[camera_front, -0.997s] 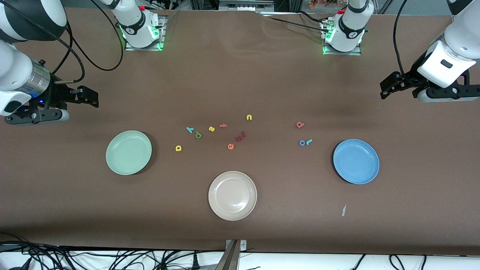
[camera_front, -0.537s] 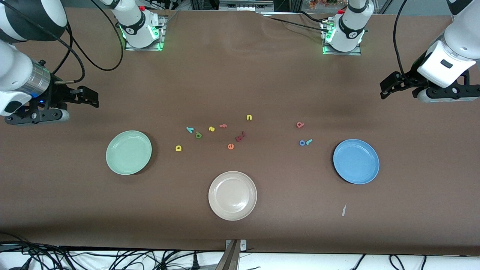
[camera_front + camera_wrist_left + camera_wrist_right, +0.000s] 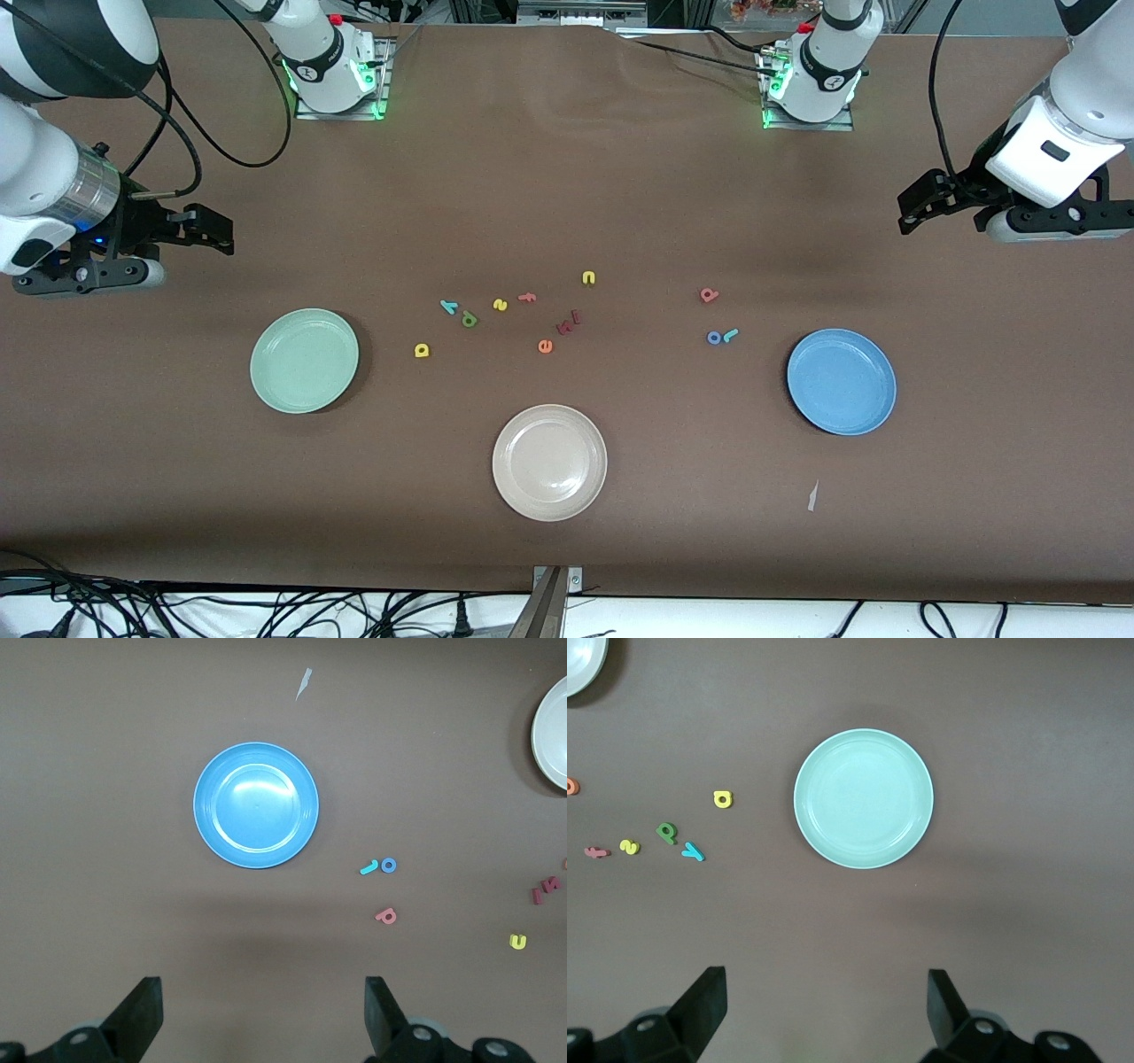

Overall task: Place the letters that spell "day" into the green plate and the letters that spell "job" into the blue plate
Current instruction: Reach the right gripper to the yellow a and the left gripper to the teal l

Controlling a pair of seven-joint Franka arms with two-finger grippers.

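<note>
I am looking down on both arms waiting above the two ends of the table, nothing gripped, all six task letters lying loose on the cloth.

The table point(image 3: 567, 159) is carrying three plates: the green plate point(image 3: 304, 361) toward the right arm's end, the blue plate point(image 3: 841, 381) toward the left arm's end, and a beige plate point(image 3: 549, 462) between them, nearest the front edge. The right gripper point(image 3: 208, 230) is hanging over bare table near its end with fingers spread apart; the left gripper point(image 3: 917, 202) is doing the same at its own end. The yellow a point(image 3: 422, 350), dark green d point(image 3: 469, 319) and teal y point(image 3: 449, 307) are lying beside the green plate, none in it. The salmon-red b point(image 3: 709, 295), blue o point(image 3: 714, 337) and teal j point(image 3: 730, 335) are lying near the blue plate, o and j just beside each other.
</note>
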